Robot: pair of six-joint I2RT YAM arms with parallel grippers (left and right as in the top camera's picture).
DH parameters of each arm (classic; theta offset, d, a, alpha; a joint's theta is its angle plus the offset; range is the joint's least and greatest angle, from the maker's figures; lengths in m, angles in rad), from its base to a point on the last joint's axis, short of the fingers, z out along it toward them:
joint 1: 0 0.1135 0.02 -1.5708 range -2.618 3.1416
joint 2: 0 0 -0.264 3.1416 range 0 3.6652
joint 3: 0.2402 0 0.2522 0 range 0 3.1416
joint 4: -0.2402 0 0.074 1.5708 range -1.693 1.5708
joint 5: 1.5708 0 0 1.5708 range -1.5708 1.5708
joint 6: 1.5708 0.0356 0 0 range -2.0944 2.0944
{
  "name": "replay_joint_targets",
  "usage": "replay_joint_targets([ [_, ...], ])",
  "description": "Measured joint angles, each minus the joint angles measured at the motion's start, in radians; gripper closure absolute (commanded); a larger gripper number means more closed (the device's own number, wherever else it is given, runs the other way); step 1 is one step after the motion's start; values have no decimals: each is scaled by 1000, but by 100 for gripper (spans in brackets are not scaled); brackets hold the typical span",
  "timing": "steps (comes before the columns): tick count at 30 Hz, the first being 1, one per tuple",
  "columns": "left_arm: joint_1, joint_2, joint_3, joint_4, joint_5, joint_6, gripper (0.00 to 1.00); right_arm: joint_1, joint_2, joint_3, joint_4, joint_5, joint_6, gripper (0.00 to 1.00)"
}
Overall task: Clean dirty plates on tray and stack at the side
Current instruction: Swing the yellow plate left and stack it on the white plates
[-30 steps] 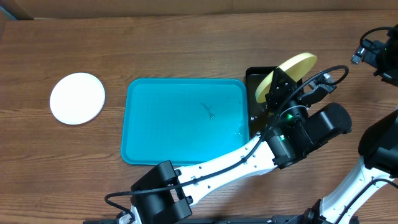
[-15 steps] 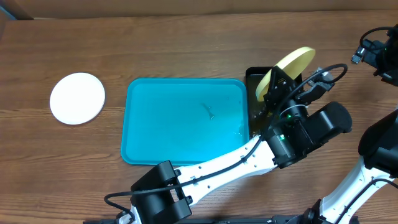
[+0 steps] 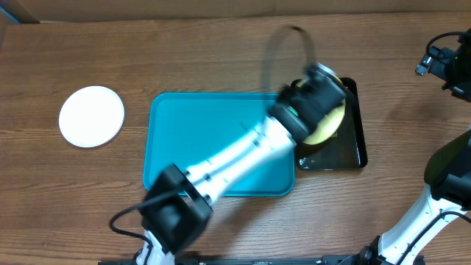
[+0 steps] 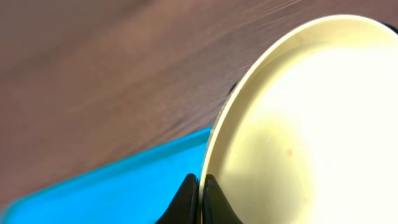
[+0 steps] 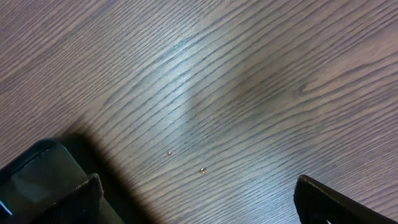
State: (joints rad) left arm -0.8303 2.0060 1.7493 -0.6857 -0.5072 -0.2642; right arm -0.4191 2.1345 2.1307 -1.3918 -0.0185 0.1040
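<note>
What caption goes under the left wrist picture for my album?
Left hand pinching the pale yellow plate by its rim, blue tray behind.

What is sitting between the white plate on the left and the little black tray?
In the overhead view, the turquoise tray lies between the white plate and the black tray, with the left arm stretched across it.

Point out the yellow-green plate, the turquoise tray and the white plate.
yellow-green plate point(image 4: 298, 124): left wrist view, on its inner face.
turquoise tray point(image 3: 191, 140): overhead view, on its bare floor.
white plate point(image 3: 91, 116): overhead view, on its centre.
</note>
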Motion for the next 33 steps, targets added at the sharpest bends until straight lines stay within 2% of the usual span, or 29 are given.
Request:
replay_joint_targets([
  [6,360,0,0,-32,610,-97,96,0,0,0,0,0,0,0],
  [7,386,0,0,-45,648,-102,96,0,0,0,0,0,0,0],
  [9,513,0,0,-124,758,-115,96,0,0,0,1,0,0,0],
  [12,686,0,1,-253,845,-128,95,0,0,0,1,0,0,0],
  [16,905,0,1,-411,871,-130,96,0,0,0,1,0,0,0],
  [20,1094,0,1,-483,825,-130,96,0,0,0,0,0,0,0],
  [28,1344,-1,-34,-463,664,-157,96,0,0,0,0,0,0,0],
  [33,1416,-1,-108,-393,591,-172,96,0,0,0,0,0,0,0],
])
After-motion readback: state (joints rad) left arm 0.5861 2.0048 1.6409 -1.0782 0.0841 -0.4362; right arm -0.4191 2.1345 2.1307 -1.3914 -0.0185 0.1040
